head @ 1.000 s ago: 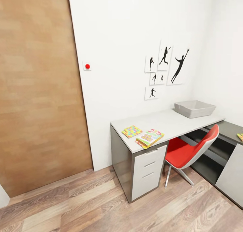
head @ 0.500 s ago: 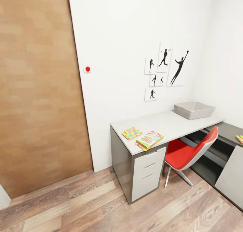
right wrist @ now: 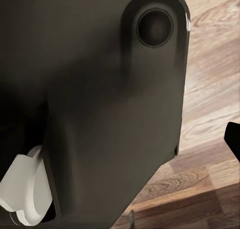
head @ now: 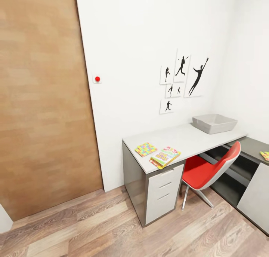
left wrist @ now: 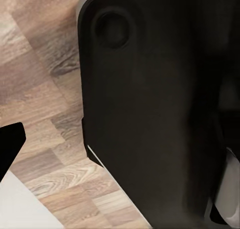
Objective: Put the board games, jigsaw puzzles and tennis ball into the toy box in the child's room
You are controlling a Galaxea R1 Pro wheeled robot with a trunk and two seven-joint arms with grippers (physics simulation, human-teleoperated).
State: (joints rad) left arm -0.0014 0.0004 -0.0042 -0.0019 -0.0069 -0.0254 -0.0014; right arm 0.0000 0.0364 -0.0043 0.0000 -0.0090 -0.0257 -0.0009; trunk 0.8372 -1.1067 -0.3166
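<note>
Starting at the far left of the head view, a tall wood-grain door [head: 41, 100] covers the wall from the top of the frame down to the plank floor [head: 93, 227]. Right of it runs a white wall [head: 134, 43] carrying a small plate with a red button [head: 97, 78], and further right a cluster of black silhouette pictures [head: 183, 81] of figures in sporting poses. Below those pictures stands the grey worktop [head: 186, 135], its near left end closed by a white drawer unit [head: 162, 191] with three fronts. On the left end of the worktop lies a flat square jigsaw puzzle [head: 145, 149] in a bright checkered pattern, and just beside it to the right, nearer the front edge, lies a board game [head: 164, 156] box with a colourful lid; whether the two touch cannot be told. A red chair [head: 209, 169] with a pale shell back sits tucked partly under the middle of the worktop. At the far right end of the worktop, against the wall, rests the grey toy box [head: 215, 123], open at the top and well apart from the puzzle and the game. At the right edge of the frame, on a darker lower section of the worktop, a sliver of another colourful flat toy [head: 265, 155] shows. Both wrist views look past dark robot body panels onto the same plank floor, and whether either claw is spread or pressed together cannot be told.
</note>
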